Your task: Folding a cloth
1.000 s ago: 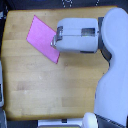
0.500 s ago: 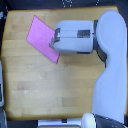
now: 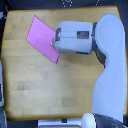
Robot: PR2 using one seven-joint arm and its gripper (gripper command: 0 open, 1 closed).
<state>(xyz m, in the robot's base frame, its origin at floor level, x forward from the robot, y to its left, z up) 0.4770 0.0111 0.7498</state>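
The robot's grey-and-white boxy gripper (image 3: 55,42) sits over the edge of the pink-magenta rectangular cloth (image 3: 41,36) nearest the exterior view's right, its tip hidden under its own housing, so whether the fingers are spread, closed or pinching the fabric cannot be told from this view. The blocky gripper housing reaches in from the exterior view's right and covers part of that side of the cloth.

The cloth lies flat on the light wooden tabletop (image 3: 45,85), turned at an angle so that one corner points toward the top of the view and another toward the lower middle of the table. It sits in the upper part of the table, toward the exterior view's left, and takes up only a small share of the surface. Its visible part looks smooth and single-layered, with no clear fold showing, though the picture is blurry.

The robot's thick white arm (image 3: 107,75) runs from the bottom edge on the exterior view's right, up along that side of the table, then bends toward the gripper. A dark joint band shows where the arm meets the housing.

A pale, indistinct object (image 3: 1,85) stands at the table's edge on the exterior view's left; it is too blurred to identify.
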